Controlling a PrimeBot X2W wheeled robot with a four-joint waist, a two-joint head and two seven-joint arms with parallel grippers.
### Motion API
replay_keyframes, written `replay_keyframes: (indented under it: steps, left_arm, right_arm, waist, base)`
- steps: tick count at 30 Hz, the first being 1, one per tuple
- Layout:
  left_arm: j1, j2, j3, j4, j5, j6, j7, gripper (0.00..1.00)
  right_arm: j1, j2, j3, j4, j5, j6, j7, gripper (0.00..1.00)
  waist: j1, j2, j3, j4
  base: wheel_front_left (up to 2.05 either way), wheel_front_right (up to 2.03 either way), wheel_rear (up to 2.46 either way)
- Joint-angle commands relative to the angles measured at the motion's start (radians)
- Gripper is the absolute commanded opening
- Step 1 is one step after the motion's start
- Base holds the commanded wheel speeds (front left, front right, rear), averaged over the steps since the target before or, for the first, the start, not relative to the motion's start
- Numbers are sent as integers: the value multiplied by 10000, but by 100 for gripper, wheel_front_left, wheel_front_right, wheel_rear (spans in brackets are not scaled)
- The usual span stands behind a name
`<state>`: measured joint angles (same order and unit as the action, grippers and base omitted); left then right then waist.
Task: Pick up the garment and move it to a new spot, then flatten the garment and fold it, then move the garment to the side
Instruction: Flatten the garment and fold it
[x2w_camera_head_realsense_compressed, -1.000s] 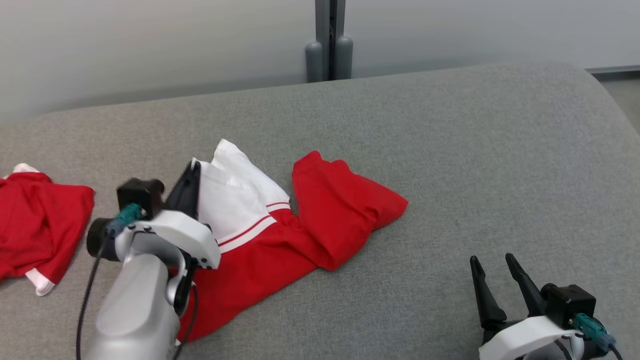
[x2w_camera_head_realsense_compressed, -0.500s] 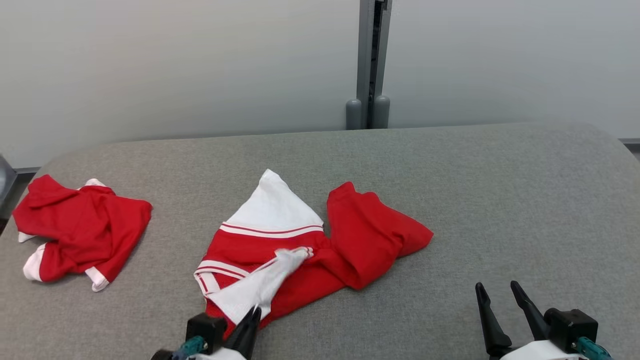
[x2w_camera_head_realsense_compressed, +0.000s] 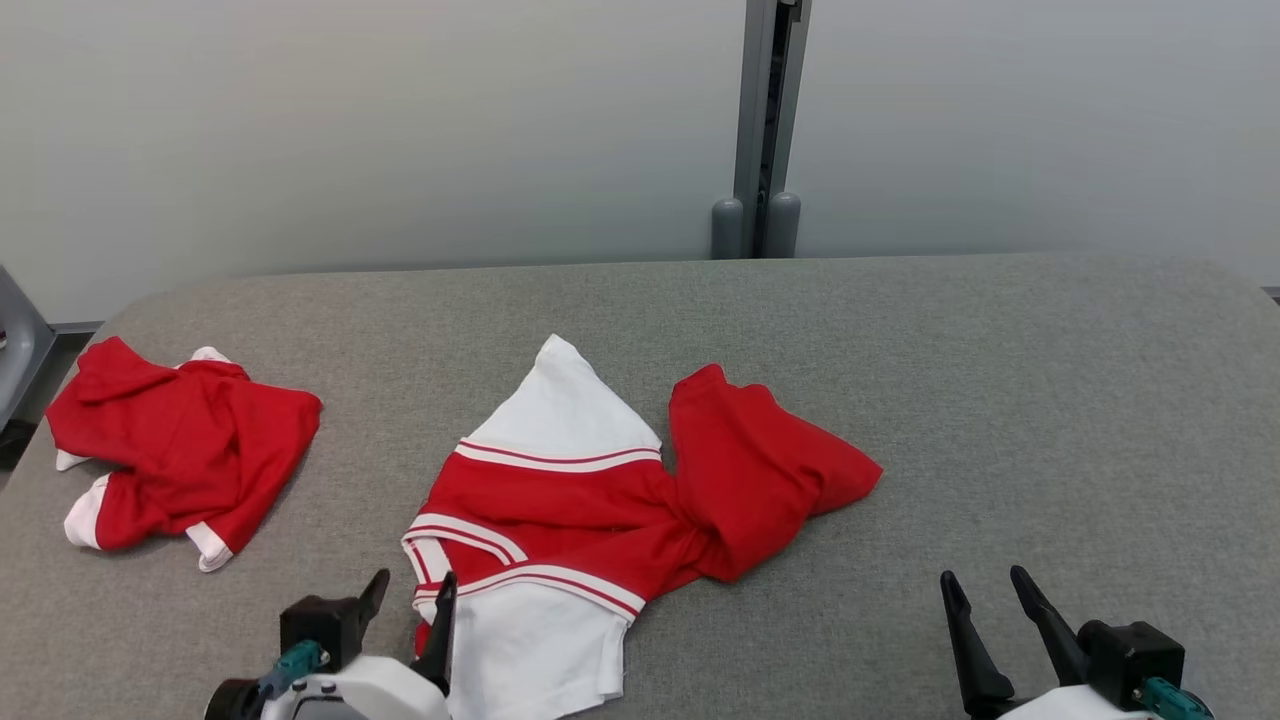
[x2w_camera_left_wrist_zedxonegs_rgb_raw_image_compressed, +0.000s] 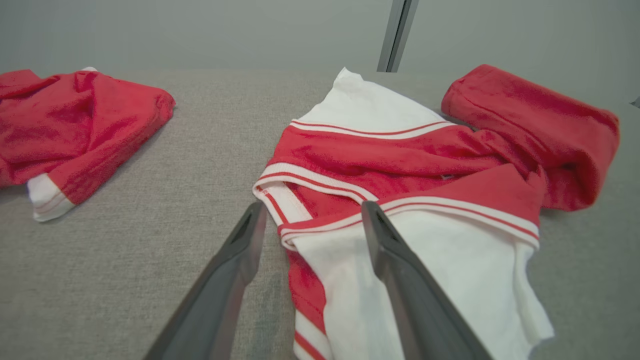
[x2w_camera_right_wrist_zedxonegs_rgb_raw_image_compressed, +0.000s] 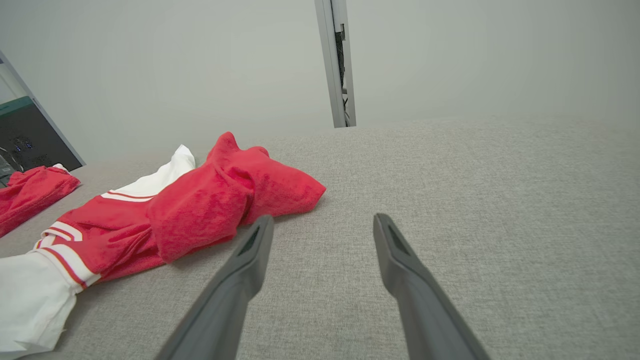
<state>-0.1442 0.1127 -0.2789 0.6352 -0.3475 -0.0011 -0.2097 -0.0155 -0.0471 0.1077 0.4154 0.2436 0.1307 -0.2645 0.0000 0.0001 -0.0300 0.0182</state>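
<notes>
The garment (x2w_camera_head_realsense_compressed: 600, 495), red with white sleeves and striped trim, lies crumpled at the middle of the grey padded table (x2w_camera_head_realsense_compressed: 1000, 400). One white sleeve points away and the other is spread toward me; its red right side is bunched into a lump. My left gripper (x2w_camera_head_realsense_compressed: 415, 580) stands open at the near white sleeve's left edge. In the left wrist view the garment (x2w_camera_left_wrist_zedxonegs_rgb_raw_image_compressed: 400, 165) lies under the fingers of that gripper (x2w_camera_left_wrist_zedxonegs_rgb_raw_image_compressed: 314, 207), with nothing clamped. My right gripper (x2w_camera_head_realsense_compressed: 982, 575) is open over bare table, right of the garment (x2w_camera_right_wrist_zedxonegs_rgb_raw_image_compressed: 200, 210); its fingers (x2w_camera_right_wrist_zedxonegs_rgb_raw_image_compressed: 250, 250) are apart and hold nothing.
A second red garment (x2w_camera_head_realsense_compressed: 180, 450) with white cuffs lies crumpled at the table's left end, also in the left wrist view (x2w_camera_left_wrist_zedxonegs_rgb_raw_image_compressed: 75, 120). A grey post (x2w_camera_head_realsense_compressed: 765, 130) stands behind the far edge against the pale wall. Bare table stretches to the right.
My left gripper has opened and let go of the white sleeve, which now lies spread on the table near the front edge. The head camera has shifted a little. The right gripper is unchanged.
</notes>
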Motion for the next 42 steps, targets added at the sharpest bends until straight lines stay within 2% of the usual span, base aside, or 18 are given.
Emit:
replay_keyframes:
  steps: [1,7,13,20,26,28,35,42]
  left_arm:
    - [-281,77,50,-76,-39,79,-3,100]
    - [-1469,218,125,170,-154,120,917,100]
    - [-2977,437,-60,890,3,160,2098,100]
    - [-3976,655,-173,1944,-32,31,3400,100]
    - [-4303,717,-128,2988,-194,-3,3829,100]
    - [-4309,725,-148,3226,-274,-133,3875,0]
    - [-5177,1074,-279,3242,-139,-484,3330,0]
    - [-6843,2087,27,2748,41,-293,2491,0]
  right_arm:
    - [-76,-72,13,-14,10,1,4,100]
    - [-186,-72,54,41,-105,1,4,100]
    - [-556,-71,63,-4,-164,1,4,100]
    - [-894,-69,61,-48,-146,1,4,100]
    - [-1137,-72,89,-141,-59,-1,4,100]
    - [-1228,-62,198,-142,-65,1,4,100]
    - [-1527,-68,546,-219,213,1,4,100]
    - [-1589,-71,525,-268,341,-1,4,100]
  waist:
    - [0,-1,39,-46]
    - [0,-1,335,-336]
    - [0,-1,1137,-760]
    - [0,-1,1892,-1118]
    - [0,-1,2337,-1362]
    - [0,-1,2448,-1426]
    - [0,-1,2670,-1692]
    - [0,-1,2861,-2073]
  base:
    - [0,0,0]
    - [0,0,0]
    - [0,0,0]
    - [0,0,0]
    - [0,0,0]
    - [0,0,0]
    - [0,0,0]
    - [0,0,0]
